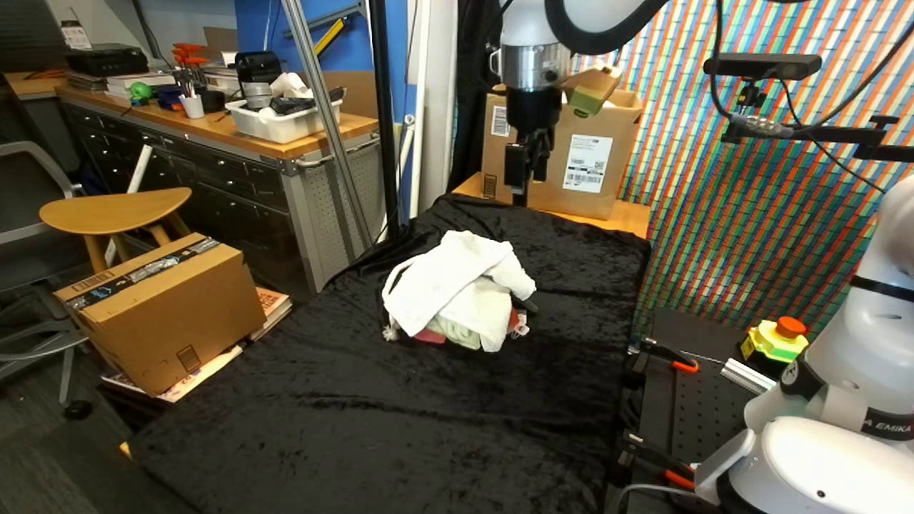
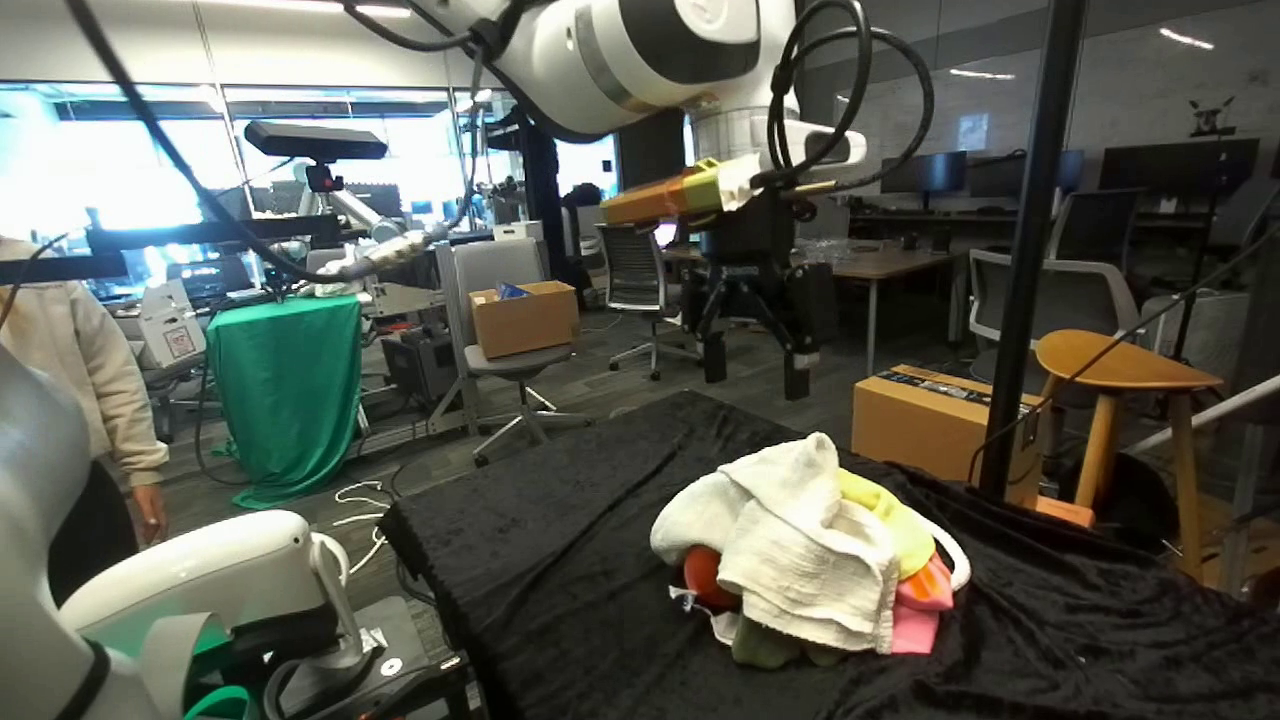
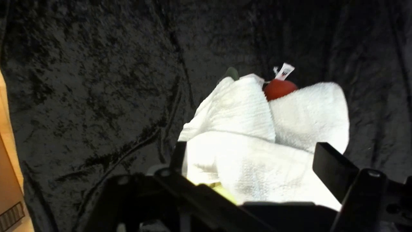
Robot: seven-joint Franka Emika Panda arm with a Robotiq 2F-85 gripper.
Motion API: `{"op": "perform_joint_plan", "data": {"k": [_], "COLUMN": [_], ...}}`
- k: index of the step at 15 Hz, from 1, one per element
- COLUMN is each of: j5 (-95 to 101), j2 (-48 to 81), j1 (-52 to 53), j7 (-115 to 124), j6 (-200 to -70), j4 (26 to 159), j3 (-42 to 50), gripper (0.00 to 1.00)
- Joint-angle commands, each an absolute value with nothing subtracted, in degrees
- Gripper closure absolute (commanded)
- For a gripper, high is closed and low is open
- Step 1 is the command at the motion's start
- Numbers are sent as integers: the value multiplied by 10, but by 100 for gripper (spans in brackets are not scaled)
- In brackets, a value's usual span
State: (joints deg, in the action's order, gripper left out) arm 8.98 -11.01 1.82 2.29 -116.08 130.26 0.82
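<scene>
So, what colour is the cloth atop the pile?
White; the cloth shows best in an exterior view.

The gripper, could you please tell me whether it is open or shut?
Open: in an exterior view, the gripper hangs with its fingers apart and nothing between them, clear of the white cloth.

A blue wall panel (image 1: 251, 28) rises behind a wood-topped workbench (image 1: 214, 128) with dark drawers, and a multicoloured, gridded covering (image 1: 714, 214) hangs behind the black-draped surface (image 1: 428, 428). In both exterior views a wooden stool (image 1: 118, 210) stands near a grey-backed office chair (image 1: 25, 185). Bright light fills the windows (image 2: 120, 150) (so washed out that little beyond them can be read), with a light strip (image 2: 350, 5) above. Deeper in the room are a green cloth (image 2: 290, 390), a wooden desk (image 2: 900, 262) and dark monitors (image 2: 1180, 170); the floor (image 1: 43, 457) is dark grey.
</scene>
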Motion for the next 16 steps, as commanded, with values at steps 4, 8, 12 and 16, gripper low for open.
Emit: {"op": "perform_joint_plan", "data": {"k": [4,8,12,16], "j5": [11,5,7,12], "j2": [-321,-398,-459,-480], "j1": [24,23,28,44], "j7": [-165,-199,-194,-210], "j6": [-1083,-1055,-1147,-1190], "j4": [1410,1439,1482,1503], "j3": [41,60,62,65], "gripper": [0,0,0,0]}}
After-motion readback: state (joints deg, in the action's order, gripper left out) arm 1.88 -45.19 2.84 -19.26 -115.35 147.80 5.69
